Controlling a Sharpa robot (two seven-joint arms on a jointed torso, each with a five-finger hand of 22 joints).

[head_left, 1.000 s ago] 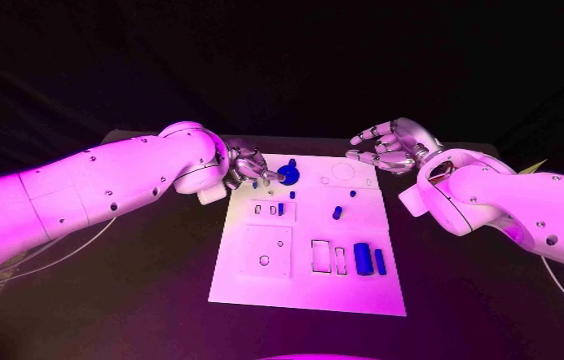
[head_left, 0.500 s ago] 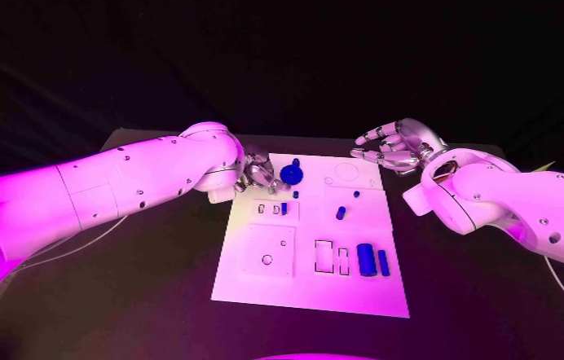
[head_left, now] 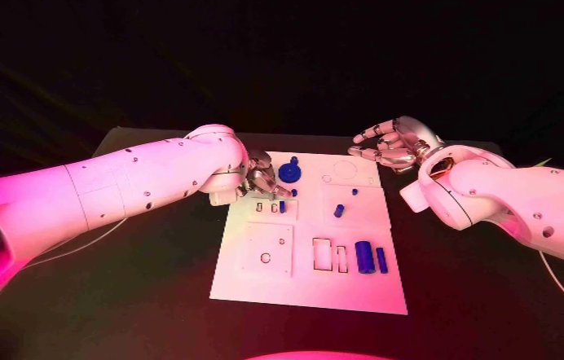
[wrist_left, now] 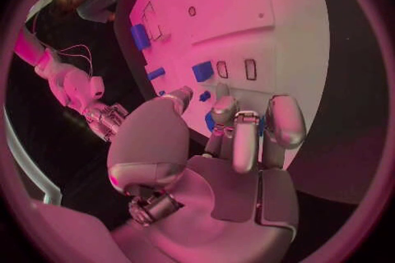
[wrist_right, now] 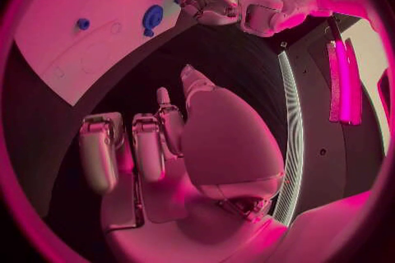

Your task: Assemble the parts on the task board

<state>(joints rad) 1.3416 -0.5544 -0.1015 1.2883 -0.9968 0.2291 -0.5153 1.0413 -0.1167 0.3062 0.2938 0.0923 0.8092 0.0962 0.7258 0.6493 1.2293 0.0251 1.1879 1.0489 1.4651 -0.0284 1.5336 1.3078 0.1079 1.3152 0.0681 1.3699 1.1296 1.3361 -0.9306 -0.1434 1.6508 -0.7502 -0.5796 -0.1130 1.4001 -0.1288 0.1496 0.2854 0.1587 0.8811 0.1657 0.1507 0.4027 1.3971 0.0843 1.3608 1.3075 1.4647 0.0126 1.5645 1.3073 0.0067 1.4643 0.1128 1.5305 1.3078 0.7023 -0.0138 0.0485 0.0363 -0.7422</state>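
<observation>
The left hand (head_left: 258,177) sits at the far left corner of the task board (head_left: 311,283), its fingers curled downward over the board's edge. Whether they pinch anything cannot be told: in the head view the forearm covers much of the hand, and in the left wrist view the fingers (wrist_left: 284,119) hide what lies under their tips, with only a sliver of blue (wrist_left: 210,121) showing between them. Just beside the fingertips stands a round blue part (head_left: 289,173), in full view in the head view. Slightly nearer the robot from the hand lies a small blue piece (head_left: 282,207) next to two little rectangular slots; the left wrist view shows it as a blue block (wrist_left: 203,71) beside the same slots. Farther out from the hand, a short blue peg (head_left: 338,210) stands mid-board, and two long blue bars (head_left: 363,257) lie side by side near the board's right edge, beyond two empty rectangular recesses.

The right hand (head_left: 388,148) hovers off the board's far right corner, fingers loosely curled and apart, grasping nothing; the right wrist view shows its fingers (wrist_right: 148,144) over bare black table (wrist_right: 164,59). From that hand the board lies well apart, with the round blue part (wrist_right: 152,16) and the left hand (wrist_right: 201,1) beyond it. Tiny board markings near the right hand are too faint to make out.
</observation>
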